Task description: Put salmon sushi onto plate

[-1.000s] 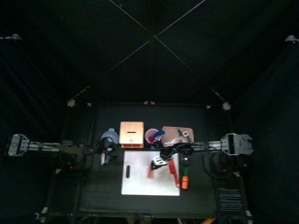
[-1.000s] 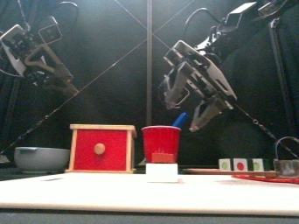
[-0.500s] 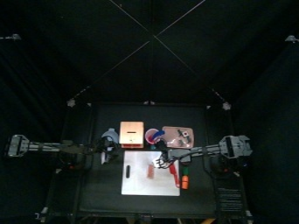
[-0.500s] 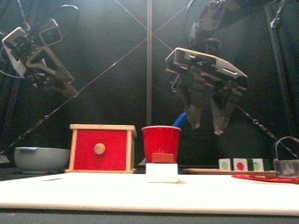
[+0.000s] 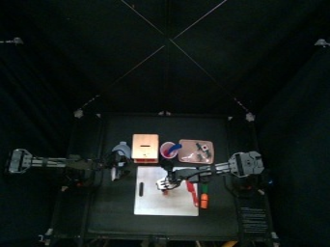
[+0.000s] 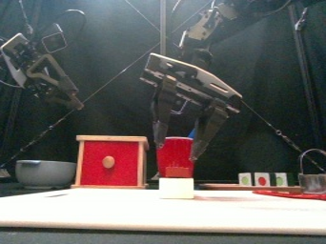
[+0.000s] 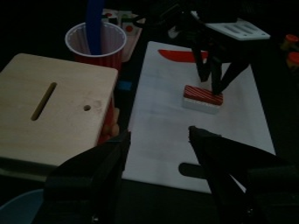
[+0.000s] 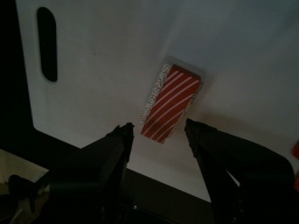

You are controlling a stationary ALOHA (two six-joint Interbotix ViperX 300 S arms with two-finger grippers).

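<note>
Right gripper (image 8: 160,144) jaws spread wide above salmon sushi (image 8: 173,101) lying on white board (image 8: 105,52). Left gripper (image 7: 152,157) jaws spread, idle beside board. Risk: off-centre descent nudges sushi aside, jaws closing empty.

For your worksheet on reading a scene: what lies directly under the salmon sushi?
The salmon sushi lies on the white cutting board, with the open right gripper above it. The sushi's own underside, and the board surface just beneath it, are covered.
</note>
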